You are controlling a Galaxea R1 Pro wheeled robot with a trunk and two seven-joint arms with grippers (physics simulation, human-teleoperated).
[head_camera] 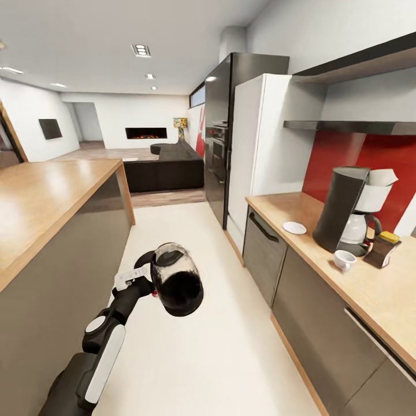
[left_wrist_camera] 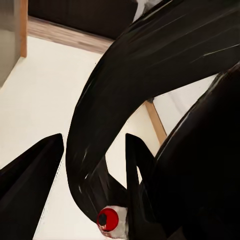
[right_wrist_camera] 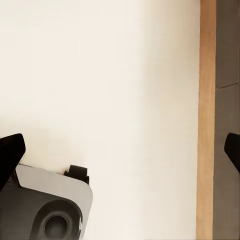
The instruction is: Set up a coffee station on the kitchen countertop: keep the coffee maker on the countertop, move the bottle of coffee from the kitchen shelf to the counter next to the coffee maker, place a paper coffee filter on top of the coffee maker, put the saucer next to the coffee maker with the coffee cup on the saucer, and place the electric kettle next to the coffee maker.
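Electric kettle (head_camera: 177, 287) carried in mid-air over the pale floor (head_camera: 219, 346), well apart from the bench (head_camera: 375, 289) on the right. Held at the end of the left arm, tilted, glass belly forward. In the left wrist view, left fingers (left_wrist_camera: 131, 165) closed around the kettle's big black loop handle (left_wrist_camera: 125, 95); red button (left_wrist_camera: 108, 218) visible just below the grip.

Handling, as a judgement: rigid but breakable glass body, likely smooth and slippery, weight hanging off to one side of the handle. Best kept by the handle, as now; no pinch on the glass. Prone to swing or rotate in the grip, hence slow travel and a level black base before set-down.

Right fingers (right_wrist_camera: 120, 150) spread wide, nothing between them, pointing down at the floor beside a bench edge.

On the bench, toward its far end against the red backsplash: coffee maker (head_camera: 346, 211) upright, with a white piece on top that looks like the paper coffee filter (head_camera: 381, 177). Bottle of coffee (head_camera: 382, 249) just beside it, toward the near end. Coffee cup (head_camera: 344, 260) near the front edge, directly on the bench, apart from the saucer (head_camera: 294, 227), which lies on the far side of the machine. Cup not yet on saucer.

Free room for the kettle: on the near stretch of the bench, past the cup and the bottle of coffee.
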